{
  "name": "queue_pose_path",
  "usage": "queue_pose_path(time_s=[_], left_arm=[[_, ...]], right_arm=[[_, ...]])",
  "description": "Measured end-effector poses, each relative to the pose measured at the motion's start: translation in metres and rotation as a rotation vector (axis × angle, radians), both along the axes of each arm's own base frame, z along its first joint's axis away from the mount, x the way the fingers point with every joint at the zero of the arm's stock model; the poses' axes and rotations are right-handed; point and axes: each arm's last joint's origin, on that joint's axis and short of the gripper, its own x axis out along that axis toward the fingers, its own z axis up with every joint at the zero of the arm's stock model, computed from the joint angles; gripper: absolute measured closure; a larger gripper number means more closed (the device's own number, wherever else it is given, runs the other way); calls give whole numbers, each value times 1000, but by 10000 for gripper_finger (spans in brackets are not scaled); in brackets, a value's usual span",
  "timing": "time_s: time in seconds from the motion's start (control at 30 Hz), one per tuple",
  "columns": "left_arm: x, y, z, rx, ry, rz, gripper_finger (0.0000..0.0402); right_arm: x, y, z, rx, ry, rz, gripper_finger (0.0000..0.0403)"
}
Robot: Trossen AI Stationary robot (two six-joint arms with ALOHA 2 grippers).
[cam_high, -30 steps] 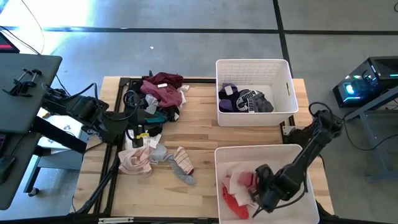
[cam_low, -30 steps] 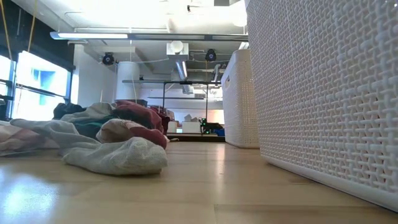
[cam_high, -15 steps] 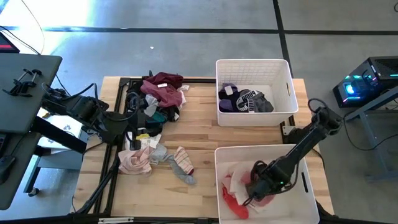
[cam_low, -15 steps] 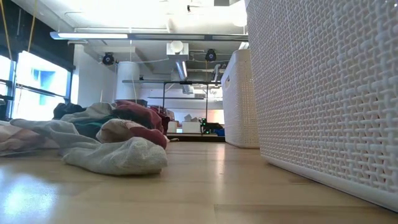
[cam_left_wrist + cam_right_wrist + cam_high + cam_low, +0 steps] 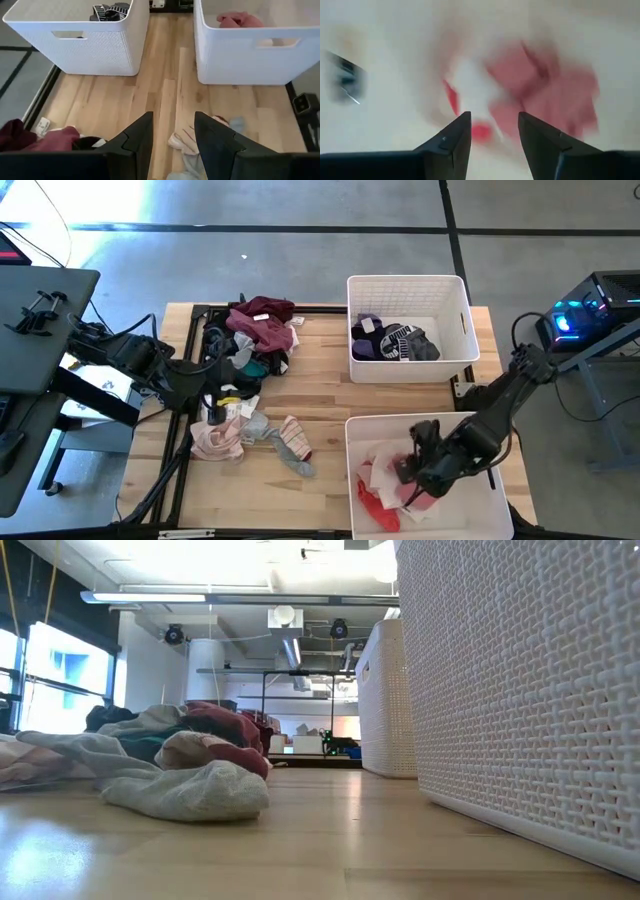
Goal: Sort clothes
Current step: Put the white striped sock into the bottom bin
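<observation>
Right claw [image 5: 408,470] hangs inside the near bin [image 5: 500,496], over the pink and red clothes [image 5: 385,485] lying there. Fingers [image 5: 451,140] stand apart with nothing between them; the right wrist view is blurred, showing only pink, red and white patches below the gap.

Left claw [image 5: 222,373] hangs high at the table's left side, at the edge of the loose pile. Fingers [image 5: 140,135] parted, empty, with bare wood showing between them.

Near bin holds a red piece at its left end, pale pink and white pieces crumpled beside it. Far bin [image 5: 459,292] holds a purple garment [image 5: 366,348], a black and white striped one [image 5: 400,340] and a grey one [image 5: 424,347], bunched on the side nearer the other bin.

On the table [image 5: 320,420], well apart from the bins:
- a maroon garment [image 5: 262,322] on top of the far heap, white tag at its edge
- black and teal pieces [image 5: 250,360] tangled below it
- a pale pink garment [image 5: 218,438] nearer the front edge, tags showing
- a grey piece [image 5: 256,426] and a striped pink and grey sock-like piece [image 5: 295,442] just beside it

Low view: the grey piece lies limp in front, maroon and dark clothes heaped behind; woven white bin walls fill the right.
</observation>
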Motion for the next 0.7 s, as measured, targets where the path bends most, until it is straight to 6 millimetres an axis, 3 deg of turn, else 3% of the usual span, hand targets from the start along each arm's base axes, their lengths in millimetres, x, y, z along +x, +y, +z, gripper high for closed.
queue_pose_path(time_s=[0.17,0.4,0.6,0.7], left_arm=[[9,-2,1,30,-50,74,269],[37,-11,2,19,-172,136,269],[61,-25,-4,-121,-206,46,269],[67,-29,-19,-176,-226,-16,269]], right_arm=[[7,-4,10,-285,-220,168,253],[20,-3,16,-413,-326,407,253],[49,-10,30,-549,-535,487,253],[68,-18,42,-600,-656,488,253]])
